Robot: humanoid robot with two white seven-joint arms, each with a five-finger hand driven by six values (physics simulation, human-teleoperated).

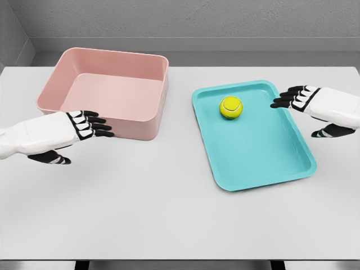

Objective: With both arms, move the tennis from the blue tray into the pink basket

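Tennis ball (231, 107) in blue tray (256, 149); no writing readable; both hands' fingers spread, holding nothing.

one camera only, up on the robot's head | looks forward and down at the white table (169, 214) | close enough that the table fills most of the picture, far edge and grey wall (197, 17) at the top | arms come in from both sides | no second view to share with

My view is bright, evenly lit and sharp, without glare; soft shadows lie on the table (169, 214) beneath my hands.
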